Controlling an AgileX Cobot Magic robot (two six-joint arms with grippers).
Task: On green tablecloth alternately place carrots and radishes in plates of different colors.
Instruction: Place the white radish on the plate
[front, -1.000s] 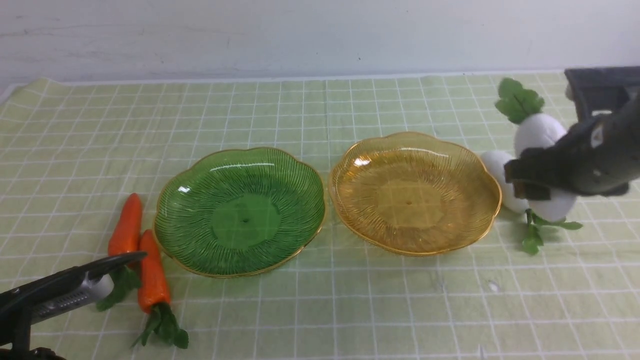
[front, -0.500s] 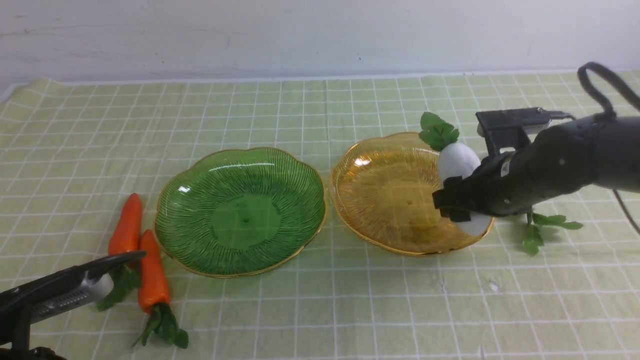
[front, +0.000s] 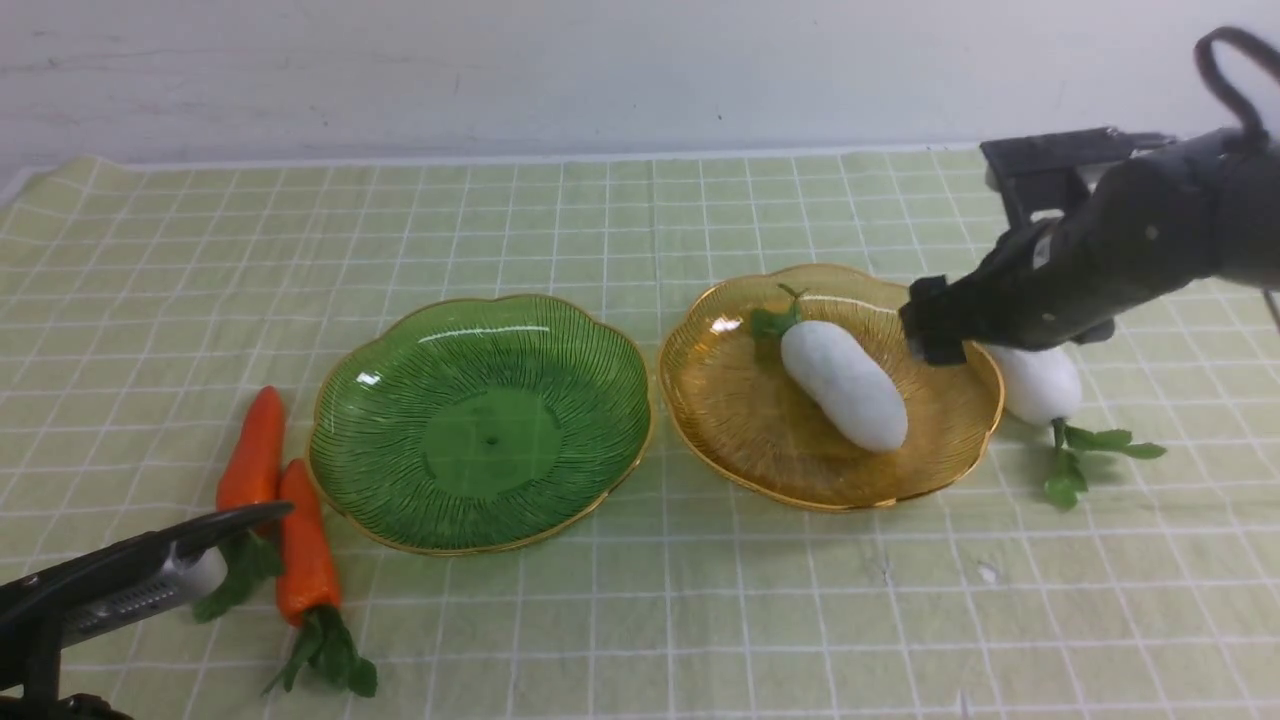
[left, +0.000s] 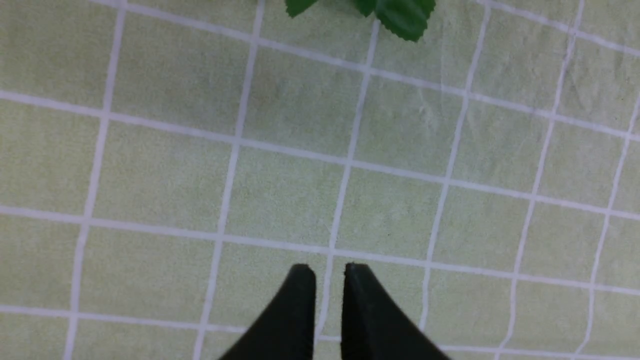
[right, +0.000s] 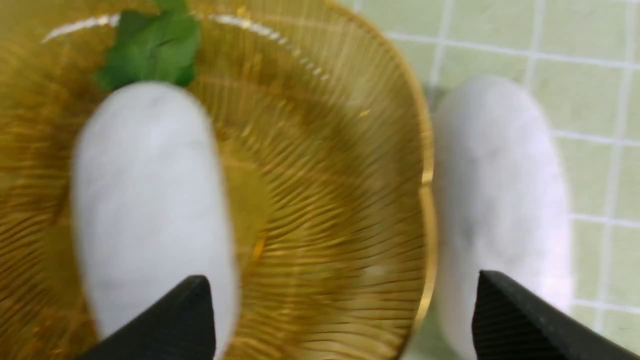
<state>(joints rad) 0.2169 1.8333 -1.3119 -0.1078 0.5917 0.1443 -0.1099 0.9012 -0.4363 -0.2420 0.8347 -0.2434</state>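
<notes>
R arm reaches in from the right, slanted down toward the amber plate (front: 740, 425). The right gripper (front: 935, 332) hangs just above that plate's far-right rim w/ jaws spread wide and nothing in them (on the wrist cam (right: 342, 295) one tip sits over each radish).

The plated radish (front: 845, 397) lies diagonally inside the amber plate, leaf tuft toward the back. The loose radish (front: 1035, 385) is on the green tablecloth (front: 700, 620) just beside the rim, partly under the arm.

L arm is low at the near-left corner. The left gripper (front: 250, 518) is pinched nearly together and empty, tips over bare cloth near the carrots (front: 305, 550).

Both plates are see-through, ribbed and scalloped w/ gold edges, and the green plate (front: 490, 440) holds nothing. Radishes are smooth matte white, plump and oblong. The cloth is pale w/ a white grid, a bit wrinkled.
</notes>
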